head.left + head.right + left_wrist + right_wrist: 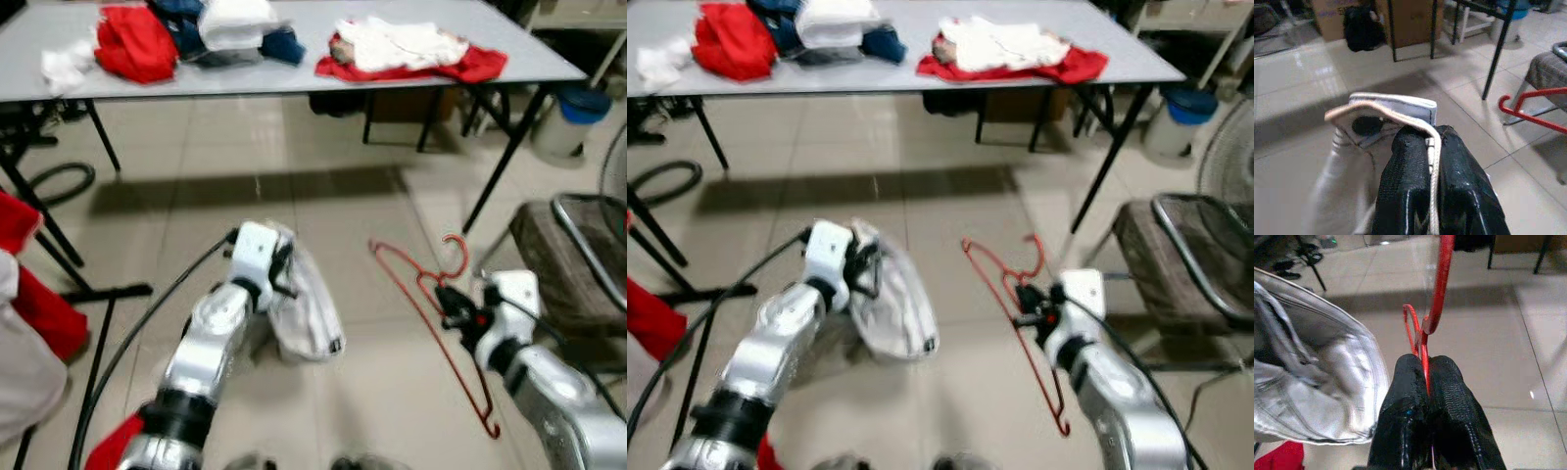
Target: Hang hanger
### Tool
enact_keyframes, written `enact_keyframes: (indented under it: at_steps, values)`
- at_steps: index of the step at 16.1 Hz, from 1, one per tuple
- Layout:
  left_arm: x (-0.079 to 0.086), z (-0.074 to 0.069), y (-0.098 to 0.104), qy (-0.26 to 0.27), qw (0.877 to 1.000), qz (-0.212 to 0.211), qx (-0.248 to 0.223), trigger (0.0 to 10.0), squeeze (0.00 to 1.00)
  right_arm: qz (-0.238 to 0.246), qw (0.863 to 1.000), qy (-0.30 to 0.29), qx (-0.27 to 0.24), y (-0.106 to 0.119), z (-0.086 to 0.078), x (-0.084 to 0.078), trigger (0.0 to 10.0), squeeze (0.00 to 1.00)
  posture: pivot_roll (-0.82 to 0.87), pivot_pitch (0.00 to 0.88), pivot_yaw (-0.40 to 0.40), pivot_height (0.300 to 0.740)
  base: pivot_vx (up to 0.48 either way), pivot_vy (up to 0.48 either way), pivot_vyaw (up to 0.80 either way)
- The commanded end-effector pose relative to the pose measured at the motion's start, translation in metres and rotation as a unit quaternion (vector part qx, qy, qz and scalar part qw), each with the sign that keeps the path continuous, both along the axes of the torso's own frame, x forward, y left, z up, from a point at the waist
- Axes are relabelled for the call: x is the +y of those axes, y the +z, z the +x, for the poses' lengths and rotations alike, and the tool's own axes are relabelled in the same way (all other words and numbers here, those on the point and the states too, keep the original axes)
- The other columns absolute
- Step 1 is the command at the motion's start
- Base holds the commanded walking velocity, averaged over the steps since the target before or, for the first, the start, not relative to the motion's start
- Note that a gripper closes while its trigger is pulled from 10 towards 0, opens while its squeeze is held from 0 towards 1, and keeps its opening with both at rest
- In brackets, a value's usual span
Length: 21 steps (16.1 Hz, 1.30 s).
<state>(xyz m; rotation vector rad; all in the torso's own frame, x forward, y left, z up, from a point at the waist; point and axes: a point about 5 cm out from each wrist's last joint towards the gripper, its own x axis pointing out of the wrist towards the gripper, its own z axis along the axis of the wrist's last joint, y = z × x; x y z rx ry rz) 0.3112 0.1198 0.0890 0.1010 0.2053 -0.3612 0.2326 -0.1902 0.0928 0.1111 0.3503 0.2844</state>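
A thin red wire hanger (431,313) hangs in the air above the tiled floor, its hook up and its long bar slanting down. My right gripper (449,299) is shut on it just below the hook; the right wrist view shows the red wire (1425,367) pinched between the black fingers (1405,396). A pale grey-white garment (306,308) dangles from my left gripper (284,266), which is shut on its cream-edged hem (1432,161). The two grippers are held apart, garment to the left of the hanger.
A grey folding table (549,59) stands ahead with red, white and blue clothes (137,44) piled on it. A metal-framed chair (568,264) is at the right, a blue-lidded bin (573,122) beyond. Black stand legs (59,245) and red cloth (44,308) sit left.
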Motion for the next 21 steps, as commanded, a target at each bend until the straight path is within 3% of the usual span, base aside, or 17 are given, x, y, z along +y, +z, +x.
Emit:
enact_keyframes:
  at_steps: [1, 3, 9, 19, 21]
  values:
    - [-0.007, 0.004, 0.018, -0.015, 0.999, -0.034, -0.034, 10.0, 0.0, -0.025, 1.0, -0.004, -0.008, 0.003, -0.002, -0.005, 10.0, 0.0, -0.16, 0.06, 0.031, 0.74, 0.0, 0.0, 0.0]
    - [-0.01, 0.002, 0.02, -0.027, 0.996, -0.069, -0.043, 10.0, 0.0, -0.051, 0.998, -0.014, -0.027, 0.006, -0.001, -0.007, 10.0, 0.0, -0.17, 0.054, 0.033, 0.74, 0.384, 0.0, 0.0]
    - [-0.014, 0.002, 0.02, -0.025, 0.996, -0.075, -0.043, 10.0, 0.0, -0.046, 0.997, -0.053, -0.038, 0.009, 0.006, -0.016, 10.0, 0.0, -0.17, 0.04, 0.023, 0.74, 0.465, 0.0, -0.27]
    - [-0.013, 0.001, 0.021, -0.017, 0.996, -0.08, -0.047, 10.0, 0.0, -0.068, 0.997, -0.015, -0.039, 0.005, 0.006, -0.009, 10.0, 0.0, -0.17, 0.047, 0.013, 0.74, 0.465, 0.0, 0.0]
    - [-0.012, -0.001, 0.019, -0.01, 0.995, -0.087, -0.041, 10.0, 0.0, -0.067, 0.997, -0.01, -0.037, 0.004, 0.005, -0.009, 10.0, 0.0, -0.17, 0.05, 0.013, 0.74, 0.0, 0.0, 0.0]
